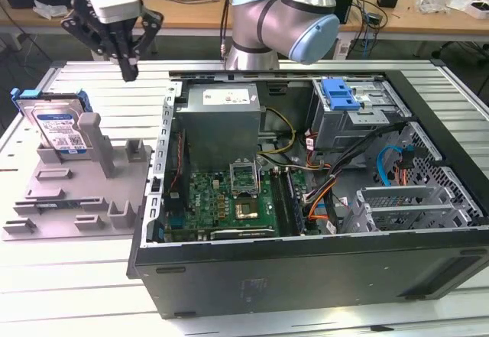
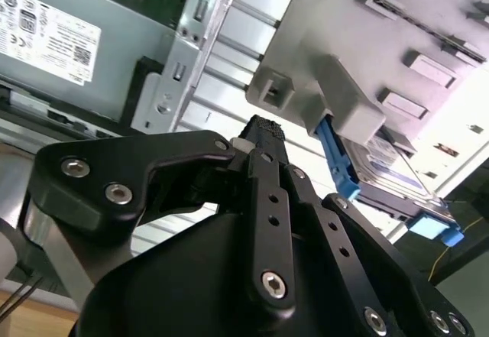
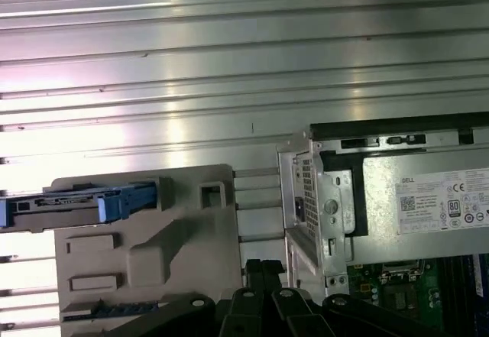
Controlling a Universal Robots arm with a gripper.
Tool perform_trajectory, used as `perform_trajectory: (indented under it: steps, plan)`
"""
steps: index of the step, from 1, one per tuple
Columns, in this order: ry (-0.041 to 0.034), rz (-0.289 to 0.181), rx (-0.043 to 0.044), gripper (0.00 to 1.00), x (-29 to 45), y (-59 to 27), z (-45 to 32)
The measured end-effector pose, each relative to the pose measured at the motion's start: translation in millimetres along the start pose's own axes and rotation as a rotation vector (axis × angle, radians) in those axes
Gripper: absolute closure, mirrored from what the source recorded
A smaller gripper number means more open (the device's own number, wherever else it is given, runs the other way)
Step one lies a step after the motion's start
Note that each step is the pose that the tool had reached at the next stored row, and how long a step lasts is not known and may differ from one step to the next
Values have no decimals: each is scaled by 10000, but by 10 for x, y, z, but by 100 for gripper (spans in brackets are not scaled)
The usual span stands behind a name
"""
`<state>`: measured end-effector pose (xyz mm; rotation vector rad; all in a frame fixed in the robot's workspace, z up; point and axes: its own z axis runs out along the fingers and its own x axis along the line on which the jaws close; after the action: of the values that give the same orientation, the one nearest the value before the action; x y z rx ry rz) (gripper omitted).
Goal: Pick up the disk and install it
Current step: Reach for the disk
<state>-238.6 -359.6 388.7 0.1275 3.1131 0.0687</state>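
The disk [image 1: 58, 127], a silver-grey drive with a white-and-blue label and a blue carrier frame, leans upright in the grey fixture [image 1: 84, 192] at the exterior view's left. The second wrist view shows the disk [image 2: 391, 175] behind a grey post, and the first wrist view shows the disk [image 3: 76, 202] edge-on. My gripper [image 1: 128, 67] hangs above the table between the fixture and the open computer case [image 1: 306, 260], higher than the disk and toward the exterior view's right of it. Its fingers [image 2: 263, 134] are shut together with nothing between them; the fingertips [image 3: 263, 270] also appear in the first wrist view.
Inside the case sit a grey power-supply box [image 1: 221, 119], a motherboard [image 1: 229, 203] and a drive cage [image 1: 359, 115] with a lone blue caddy [image 1: 340, 92] on top. Loose cables [image 1: 344, 169] cross the case. Ribbed aluminium table [image 1: 69, 291] surrounds everything.
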Motion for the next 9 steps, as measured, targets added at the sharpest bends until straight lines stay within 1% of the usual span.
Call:
perform_trajectory:
  steps: [5,6,8,9]
  plan:
    - [0,4,0,89,192,13,-1]
    - [0,2,0,89,262,18,-2]
    - [0,5,0,89,338,25,-3]
    - [0,3,0,89,393,29,-3]
